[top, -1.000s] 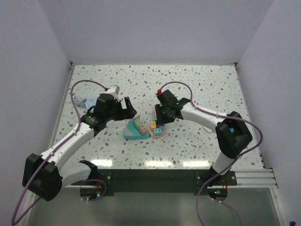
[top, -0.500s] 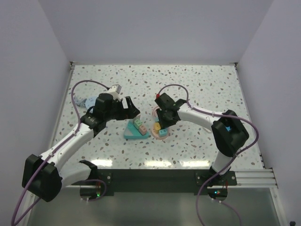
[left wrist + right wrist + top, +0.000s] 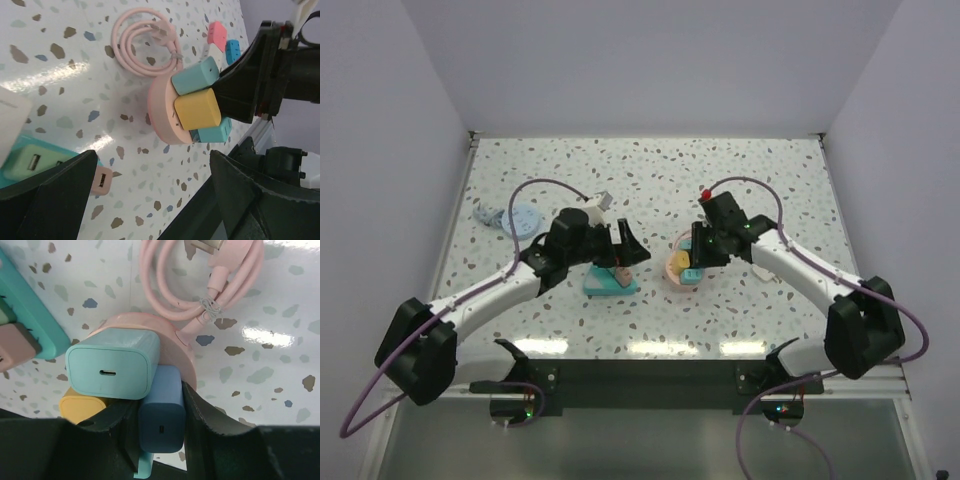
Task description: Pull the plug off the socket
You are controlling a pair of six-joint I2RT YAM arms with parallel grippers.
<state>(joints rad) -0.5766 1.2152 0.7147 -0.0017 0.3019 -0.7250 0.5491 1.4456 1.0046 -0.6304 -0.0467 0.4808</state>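
Note:
A round pink socket hangs tilted above the table with a teal plug, a yellow plug and a blue plug in it. My right gripper is shut on the blue plug, one finger on each side. The top view shows this gripper at the socket's right edge. The left wrist view shows the socket too. My left gripper is open and empty, above the teal power strip, left of the socket.
The socket's pink cable lies coiled beside it. The teal strip holds a pink plug and others. Blue discs lie at the back left. Small loose pink and blue adapters lie beyond the socket.
My right gripper has moved right and drawn the pink socket away from the teal strip. My left arm has swung right, over the strip.

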